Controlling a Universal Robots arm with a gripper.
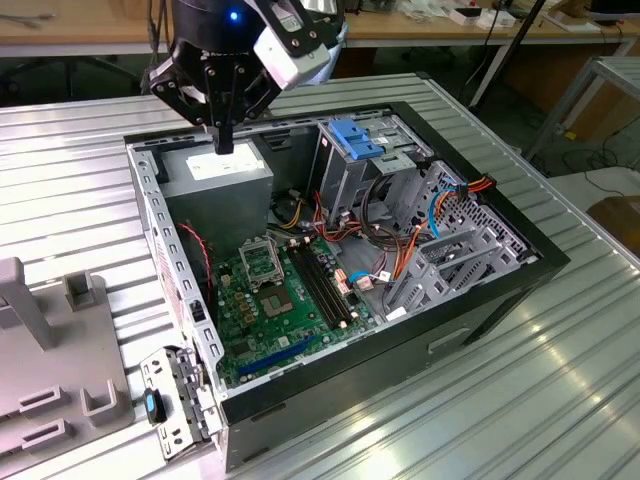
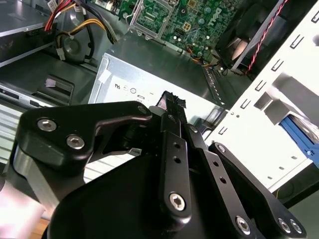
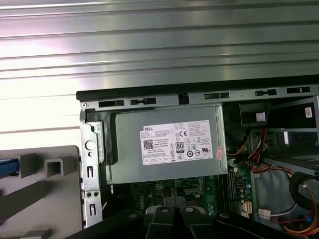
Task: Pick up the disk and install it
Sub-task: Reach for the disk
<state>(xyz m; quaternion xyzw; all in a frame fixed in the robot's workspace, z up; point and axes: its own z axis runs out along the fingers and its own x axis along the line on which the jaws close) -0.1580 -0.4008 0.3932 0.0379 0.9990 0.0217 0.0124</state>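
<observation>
Over the power supply [image 1: 215, 180]: gripper [image 1: 224, 140] hangs, jaws pressed together, nothing between
Disk [image 3: 7, 167]: blue edge by the grey stand [image 3: 40, 184], outside the case [image 1: 330, 385], well apart from gripper
Case: open on the table [image 1: 520, 420], motherboard [image 1: 280, 300] bare

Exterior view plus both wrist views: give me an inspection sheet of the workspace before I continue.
Surface: ribbed metal table, bearing an open computer case and a grey stand.
Job's things: a blue edge on the grey stand, possibly the disk; too little shows to tell.
Clutter: blue plastic piece atop the drive cage.
Gripper: gripper shut and empty, above the power supply.
Cables: red, orange and blue wires bunched beside the drive cage; a red-black twisted pair along the case wall.
Surroundings: wooden workbench behind the table; floor cables at the exterior view's right.
</observation>
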